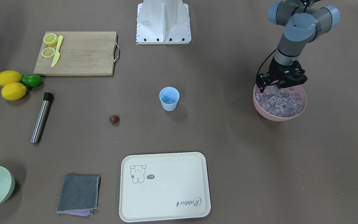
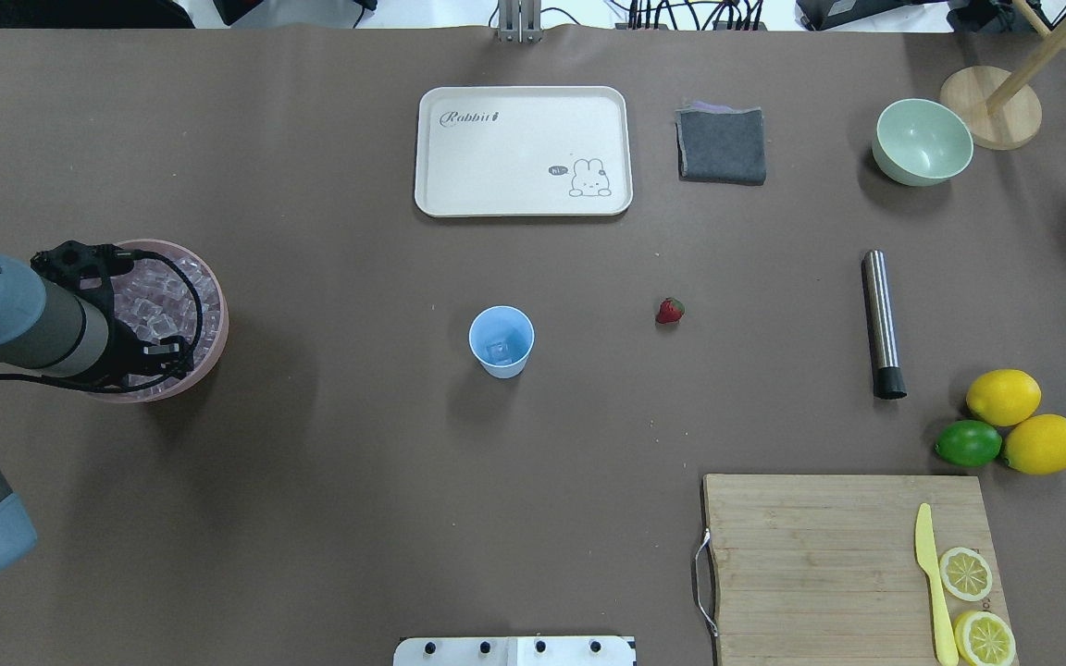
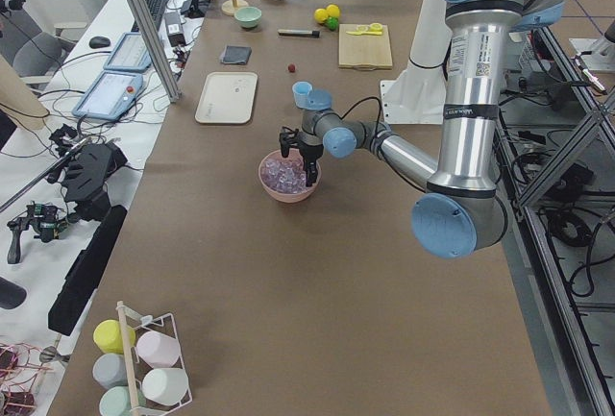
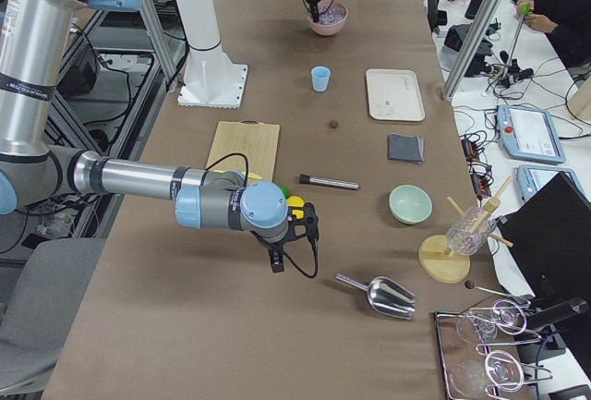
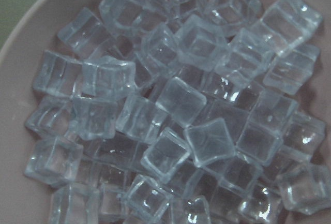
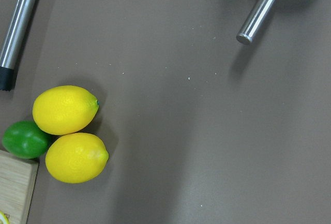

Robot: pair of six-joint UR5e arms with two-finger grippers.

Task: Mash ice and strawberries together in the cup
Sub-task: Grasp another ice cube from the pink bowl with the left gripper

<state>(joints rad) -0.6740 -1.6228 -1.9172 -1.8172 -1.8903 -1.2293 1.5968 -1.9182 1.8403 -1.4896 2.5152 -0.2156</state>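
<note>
— Brown cover lay over the whole worktop [image 1: 228, 149] when you looked, yes? Where were the task's things?

— Yes. I saw the cup [image 1: 169, 99] upright near the middle, and the strawberry [image 1: 114, 119] lay on the bare surface beside it, not touching it. Most of the ice [image 5: 176, 100] was heaped in the pink bowl [image 1: 279, 117], well apart from the cup, on the robot's left side. On the bottom of the cup something clear seemed to lie, perhaps one cube; I could not be sure.

— And the grippers?

— The left gripper [image 1: 277, 85] hung directly over the pink bowl, with its tips down at the ice. Its jaws looked spread apart, and I saw no cube between them. The right gripper [image 4: 277, 257] hovered over the worktop near the lemons [image 6: 64, 110]. It showed only in the side view, and it was open.

— Which step was it, in your opinion?

— I judged it was the filling step: taking ice for the cup. Mashing had not begun, because the strawberry was outside the cup and the steel muddler [image 1: 41, 117] lay untouched.

— What did the next move need?

— I thought the jaws should close on one cube only, gently because the cubes looked slippery, then lift clear of the rim and carry it across to the cup.
</note>
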